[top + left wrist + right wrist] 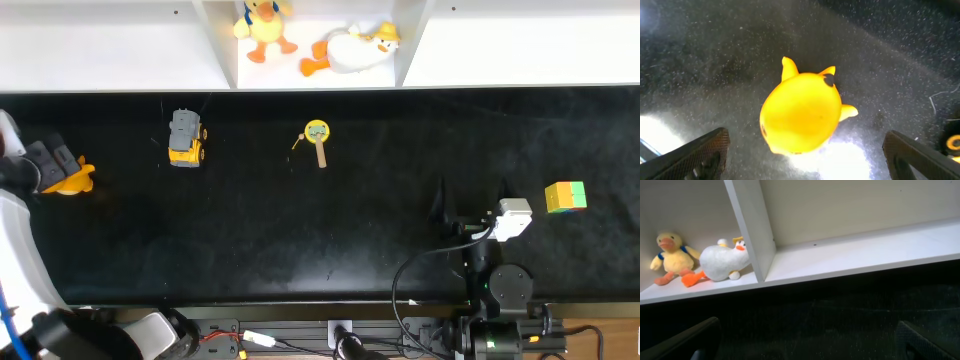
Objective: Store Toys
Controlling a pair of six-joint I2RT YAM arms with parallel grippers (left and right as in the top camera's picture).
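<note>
A round yellow toy (800, 110) with small ears lies on the black table, directly under my left gripper (806, 136), which is open with one finger on each side of it. From above, this toy (74, 181) is at the far left edge beside the left gripper (48, 160). A yellow and grey truck (186, 137), a small yellow-green paddle toy (317, 140) and a multicoloured cube (565, 196) also lie on the table. My right gripper (468, 207) is open and empty at the right front, facing the shelf (855, 255).
The white shelf (120, 45) runs along the back. Its middle compartment holds a yellow duck plush (264, 25) and a white duck plush (355, 48), also seen as duck (672, 255) and white duck (722, 262) beside a divider (750, 230).
</note>
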